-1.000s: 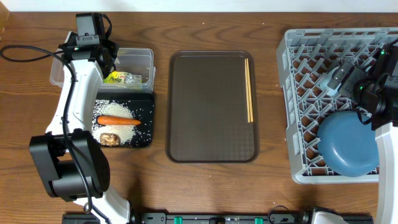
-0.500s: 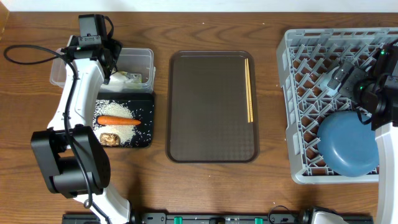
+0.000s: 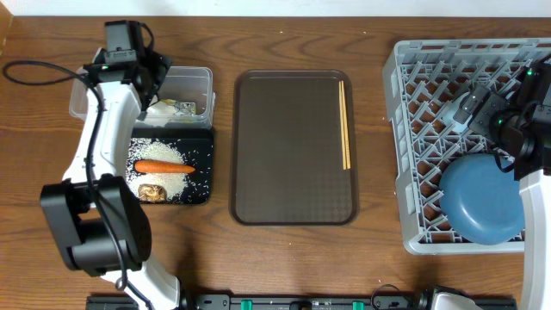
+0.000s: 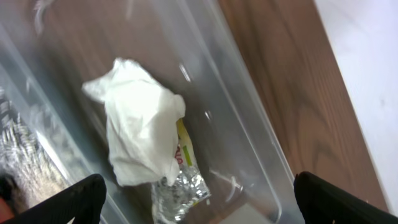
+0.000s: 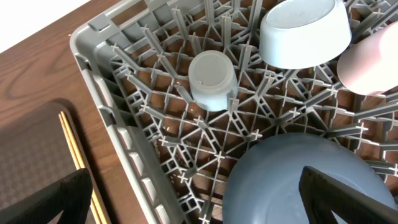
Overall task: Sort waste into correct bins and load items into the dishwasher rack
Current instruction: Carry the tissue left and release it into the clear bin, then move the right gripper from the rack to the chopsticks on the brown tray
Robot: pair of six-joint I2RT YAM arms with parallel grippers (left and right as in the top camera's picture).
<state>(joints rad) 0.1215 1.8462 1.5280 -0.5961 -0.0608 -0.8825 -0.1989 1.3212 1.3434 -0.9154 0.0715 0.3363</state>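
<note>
My left gripper [image 3: 150, 84] [image 4: 198, 200] hangs open over the clear tub [image 3: 196, 79] [image 4: 249, 124], with nothing between its fingers. Below it in the tub, crumpled white tissue [image 4: 140, 130] [image 3: 164, 108] partly covers the green-yellow wrapper [image 4: 185, 177]. The black tray [image 3: 205, 191] holds rice [image 3: 168, 152], the carrot [image 3: 164, 166] and a brown lump [image 3: 152, 191]. My right gripper [image 3: 467, 108] [image 5: 196, 194] is open above the grey rack [image 3: 405, 172] [image 5: 124, 143], just beyond the blue plate [image 3: 482, 200] [image 5: 298, 180]. A pale cup [image 5: 211, 78], the bowl [image 5: 305, 31] and a second cup [image 5: 373, 62] sit upside down in the rack.
The brown serving tray [image 3: 293, 146] lies mid-table with the chopsticks [image 3: 345, 125] [image 5: 78, 155] along its right side. A black cable [image 3: 39, 73] loops at the far left, beside the left arm.
My left gripper has opened, and the white tissue now lies in the clear tub on the wrapper. The right arm has not moved.
</note>
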